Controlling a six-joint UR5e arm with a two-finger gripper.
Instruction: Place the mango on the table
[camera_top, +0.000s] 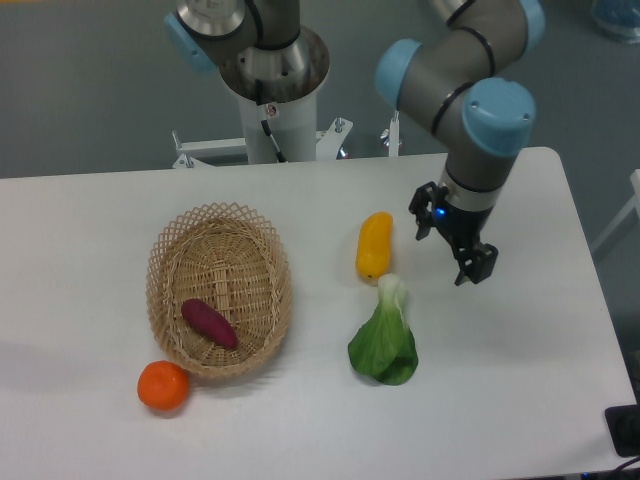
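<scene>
The yellow-orange mango (374, 245) lies on the white table (520, 340), just right of the table's middle, its near end touching the white stem of a bok choy. My gripper (464, 252) hangs to the right of it, a clear gap away, open with nothing between its fingers.
A green bok choy (385, 339) lies just below the mango. An oval wicker basket (170, 262) at the left holds a purple sweet potato (209, 322). A round orange fruit (163, 386) sits by the basket's front left. The robot base (278, 110) stands behind the table.
</scene>
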